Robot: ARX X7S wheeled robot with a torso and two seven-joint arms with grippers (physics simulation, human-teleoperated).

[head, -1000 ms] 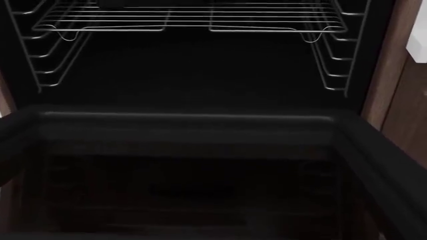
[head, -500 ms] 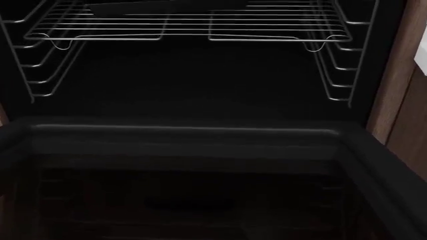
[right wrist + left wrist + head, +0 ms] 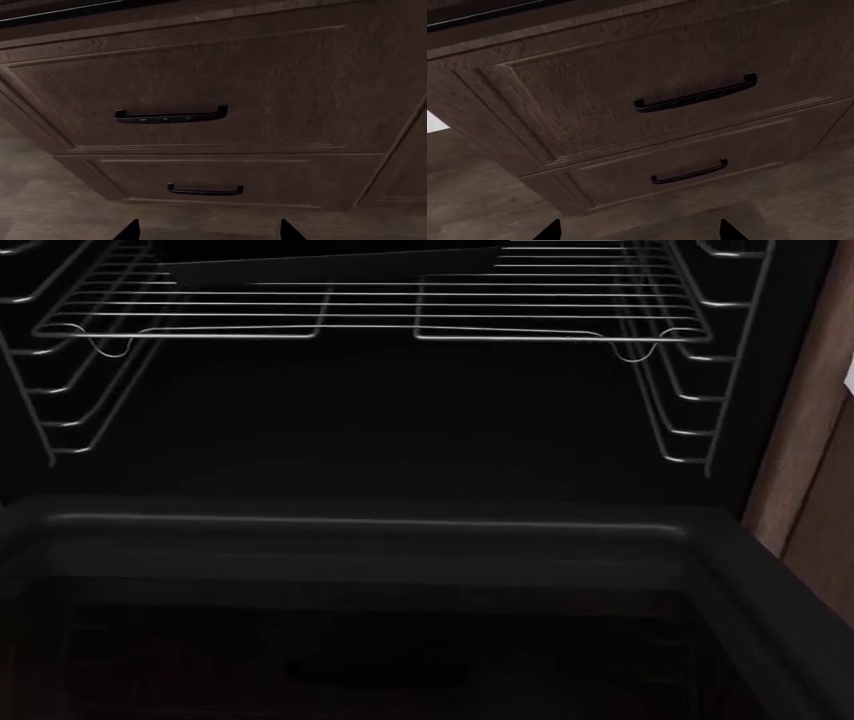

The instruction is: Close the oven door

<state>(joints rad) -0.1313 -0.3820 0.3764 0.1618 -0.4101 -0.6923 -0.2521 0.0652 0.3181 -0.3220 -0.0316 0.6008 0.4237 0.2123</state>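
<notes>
Below the racks, oven door (image 3: 400,620) open, edges cropped

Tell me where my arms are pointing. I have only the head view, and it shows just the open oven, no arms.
Observer: The left wrist camera faces a brown wooden drawer front with a black bar handle, not the oven door.
Operator: Report the left jaws.
Observer: The left gripper has its jaws wide apart, with nothing between them.
Operator: Now the right arm.
Observer: The right gripper is also open and empty. It faces two stacked drawers, with the lower handle the nearer one to the tips.
</notes>
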